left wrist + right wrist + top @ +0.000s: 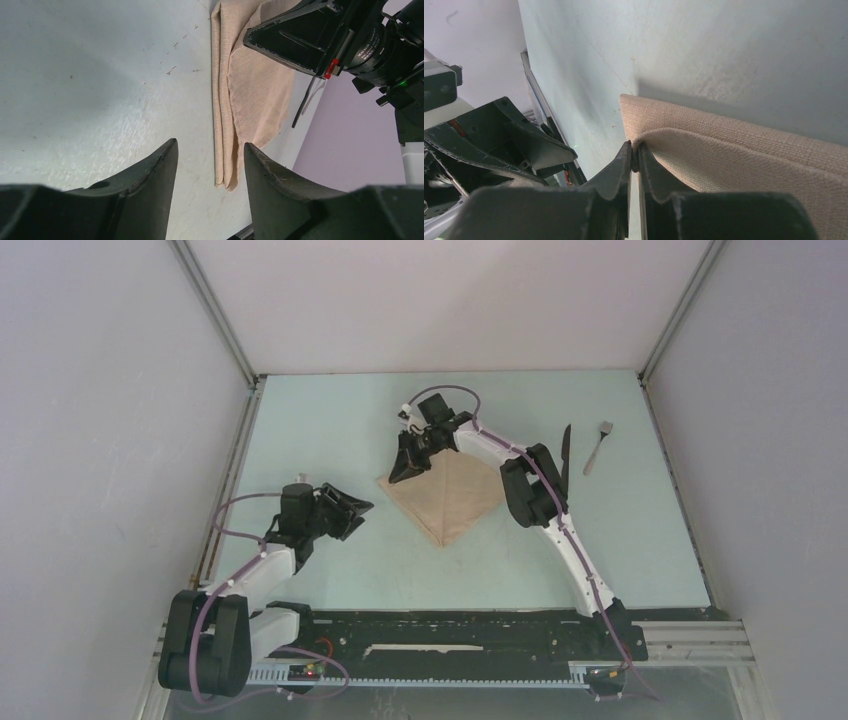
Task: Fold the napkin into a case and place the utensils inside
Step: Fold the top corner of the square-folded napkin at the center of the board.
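The beige napkin (455, 495) lies folded in layers on the table, its point toward the arms. My right gripper (405, 472) is at the napkin's left corner, shut on the edge of the top layer (659, 137), which it lifts slightly; its tips meet on the cloth (635, 150). My left gripper (362, 512) is open and empty, low over the table left of the napkin, with the napkin's tip (226, 175) just ahead between its jaws (210, 146). The black knife (565, 455) and grey fork (598, 445) lie at the far right.
The pale green table (320, 430) is walled by grey panels on the left, back and right. A black rail (450, 635) with the arm bases runs along the near edge. The right arm's elbow (530, 490) stands beside the napkin's right edge.
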Action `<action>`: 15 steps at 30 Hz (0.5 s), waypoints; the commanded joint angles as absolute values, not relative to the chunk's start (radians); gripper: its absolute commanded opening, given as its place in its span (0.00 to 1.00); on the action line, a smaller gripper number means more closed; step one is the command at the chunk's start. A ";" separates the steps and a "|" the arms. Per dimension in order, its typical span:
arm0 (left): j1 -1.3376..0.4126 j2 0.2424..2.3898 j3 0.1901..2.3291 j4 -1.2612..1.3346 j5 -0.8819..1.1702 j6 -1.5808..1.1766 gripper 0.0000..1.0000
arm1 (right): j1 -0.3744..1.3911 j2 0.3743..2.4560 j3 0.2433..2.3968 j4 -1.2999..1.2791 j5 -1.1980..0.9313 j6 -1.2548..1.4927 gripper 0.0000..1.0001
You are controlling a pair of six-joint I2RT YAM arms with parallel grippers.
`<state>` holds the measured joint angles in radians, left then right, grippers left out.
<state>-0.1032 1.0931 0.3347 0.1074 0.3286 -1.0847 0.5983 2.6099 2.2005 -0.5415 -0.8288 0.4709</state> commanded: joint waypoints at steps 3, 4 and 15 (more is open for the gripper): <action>-0.093 1.071 0.320 0.110 0.345 -1.049 0.56 | 0.612 2.626 2.262 -0.536 -0.851 0.495 0.15; -0.093 1.071 0.318 0.110 0.345 -1.049 0.56 | 0.612 2.630 2.263 -0.533 -0.851 0.496 0.16; -0.092 1.068 0.312 0.110 0.346 -1.046 0.56 | 0.617 2.657 2.295 -0.528 -0.865 0.513 0.18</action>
